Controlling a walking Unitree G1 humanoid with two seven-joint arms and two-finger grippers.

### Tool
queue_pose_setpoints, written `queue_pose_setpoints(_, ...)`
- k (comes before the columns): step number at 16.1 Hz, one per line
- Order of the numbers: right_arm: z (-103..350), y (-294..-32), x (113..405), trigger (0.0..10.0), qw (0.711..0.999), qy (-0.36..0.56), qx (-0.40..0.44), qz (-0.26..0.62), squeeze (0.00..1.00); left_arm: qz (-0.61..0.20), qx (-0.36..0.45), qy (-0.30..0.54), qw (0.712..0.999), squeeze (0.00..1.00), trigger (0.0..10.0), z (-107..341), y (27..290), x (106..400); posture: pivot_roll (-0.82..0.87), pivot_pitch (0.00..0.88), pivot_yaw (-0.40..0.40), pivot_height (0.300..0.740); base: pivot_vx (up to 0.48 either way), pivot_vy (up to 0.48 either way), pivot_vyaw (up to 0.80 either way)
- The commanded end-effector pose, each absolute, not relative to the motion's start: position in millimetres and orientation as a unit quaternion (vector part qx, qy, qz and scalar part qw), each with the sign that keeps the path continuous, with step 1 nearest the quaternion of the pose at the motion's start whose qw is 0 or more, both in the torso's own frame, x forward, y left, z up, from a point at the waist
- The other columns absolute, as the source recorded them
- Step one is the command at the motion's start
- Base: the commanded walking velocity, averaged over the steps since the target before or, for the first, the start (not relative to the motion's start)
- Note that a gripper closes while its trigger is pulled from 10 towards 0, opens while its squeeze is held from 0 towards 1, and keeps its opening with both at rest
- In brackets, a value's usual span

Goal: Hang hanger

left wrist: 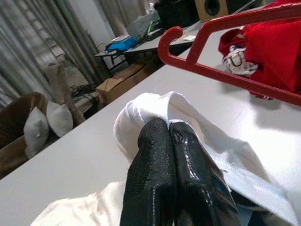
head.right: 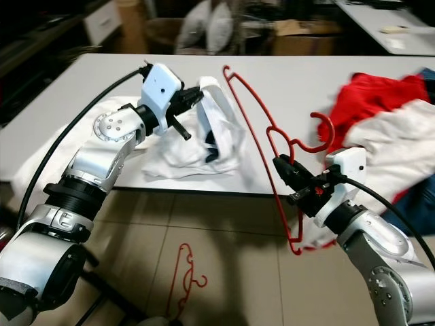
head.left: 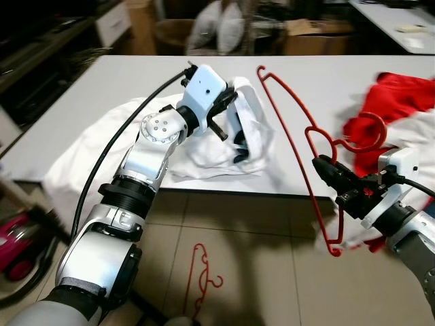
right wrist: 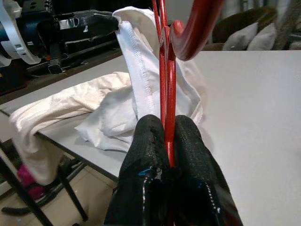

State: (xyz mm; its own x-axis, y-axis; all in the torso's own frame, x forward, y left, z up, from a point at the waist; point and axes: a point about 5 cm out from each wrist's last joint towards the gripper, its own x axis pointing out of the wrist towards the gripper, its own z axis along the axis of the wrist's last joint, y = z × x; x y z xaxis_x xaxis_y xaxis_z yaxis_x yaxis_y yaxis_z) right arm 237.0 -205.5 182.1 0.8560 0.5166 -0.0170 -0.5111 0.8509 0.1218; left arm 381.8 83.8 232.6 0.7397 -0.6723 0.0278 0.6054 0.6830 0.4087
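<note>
A red hanger is held tilted above the front edge of the white worktop, its hook curling toward the red garment heaped at the worktop's right end. The hanger's neck is pinched between the pressed-together fingers of the right gripper, which is positioned just off the worktop's front edge. To its left, a fold of the white garment is raised off the worktop and clamped between the closed fingers of the left gripper; the rest of this garment is spread across the worktop's left part and droops over its front edge. A second red hanger is seen lying on the tiled floor below, between the two arms. Cardboard boxes and pillows are visible beyond the worktop.
</note>
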Motion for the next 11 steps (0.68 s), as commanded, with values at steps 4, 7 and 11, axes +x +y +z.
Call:
queue_pose_setpoints(4,185,-203,235,10.0,0.959,0.023,0.051,0.277,0.0,-0.35,0.207,-0.089,0.909,0.0,0.0,236,86,380,-0.09,0.0,0.077,0.74,0.0,0.0,0.0)
queue_pose_setpoints(7,176,-200,226,10.0,0.95,0.053,0.033,0.304,0.0,-0.341,0.203,-0.087,0.914,0.0,0.0,238,87,382,-0.09,0.004,0.073,0.74,0.0,0.0,0.0)
queue_pose_setpoints(11,170,-205,225,10.0,0.957,0.069,0.018,0.282,0.0,-0.346,0.203,-0.091,0.912,0.0,0.0,240,86,382,-0.09,0.011,0.079,0.74,0.0,0.0,0.0)
